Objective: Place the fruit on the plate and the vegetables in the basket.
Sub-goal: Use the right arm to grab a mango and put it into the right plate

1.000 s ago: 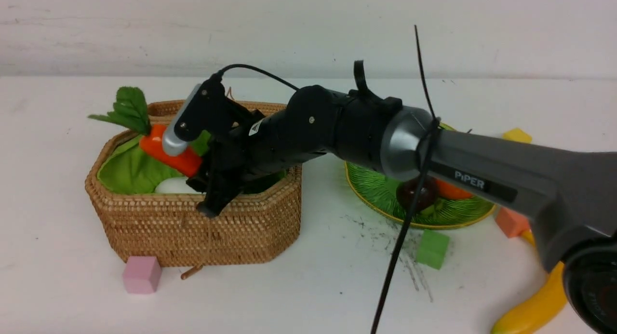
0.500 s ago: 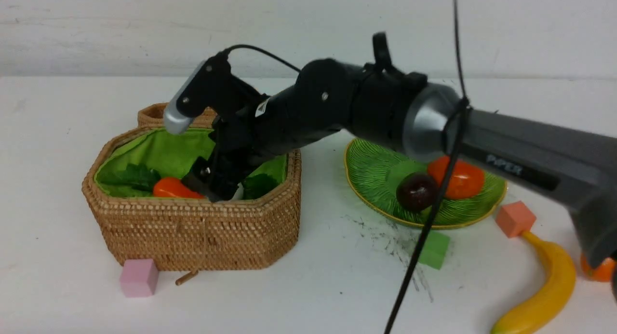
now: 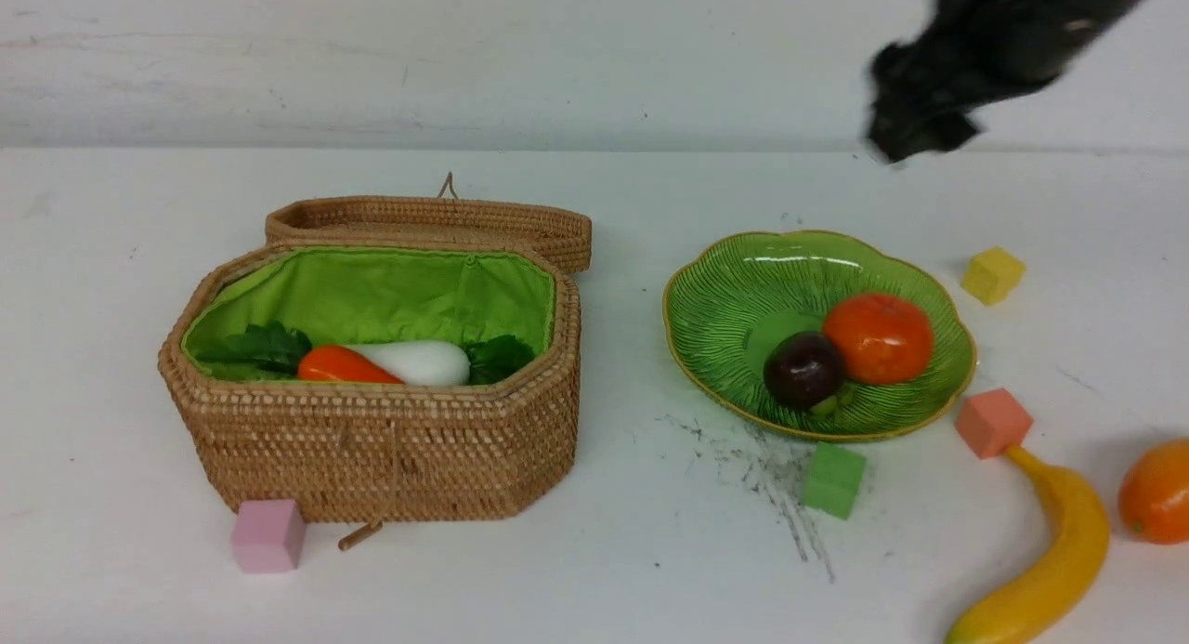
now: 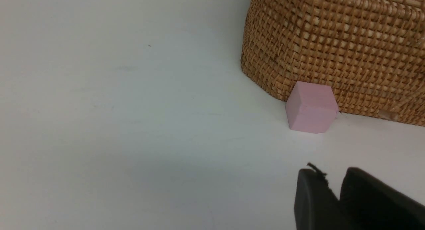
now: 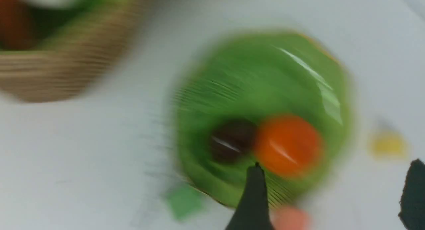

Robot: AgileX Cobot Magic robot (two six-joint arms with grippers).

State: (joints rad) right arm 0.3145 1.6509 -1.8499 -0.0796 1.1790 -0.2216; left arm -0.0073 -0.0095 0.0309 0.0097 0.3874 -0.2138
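Note:
The woven basket (image 3: 372,458) stands open at the left, with a carrot (image 3: 339,365) and a white radish (image 3: 418,361) lying on its green lining. On the green plate (image 3: 725,300) sit a round orange fruit (image 3: 878,337) and a dark purple fruit (image 3: 803,370). A banana (image 3: 1050,560) and an orange mango (image 3: 1156,491) lie on the table at the right. My right arm (image 3: 929,114) is a blur high at the back right. The right gripper (image 5: 335,163) is open and empty above the plate (image 5: 265,74). My left gripper (image 4: 332,172) is slightly open, low beside the basket (image 4: 332,40).
The basket's lid (image 3: 427,221) lies folded back behind it. Small cubes are scattered about: pink (image 3: 269,534) at the basket's front corner, green (image 3: 833,479) and salmon (image 3: 992,423) near the plate's front, yellow (image 3: 992,274) behind it. Dark scuffs mark the table in front of the plate.
The right gripper opened and left the carrot in the basket. The right arm then pulled out and swung up and to the right, past the plate. The left gripper has stayed put.

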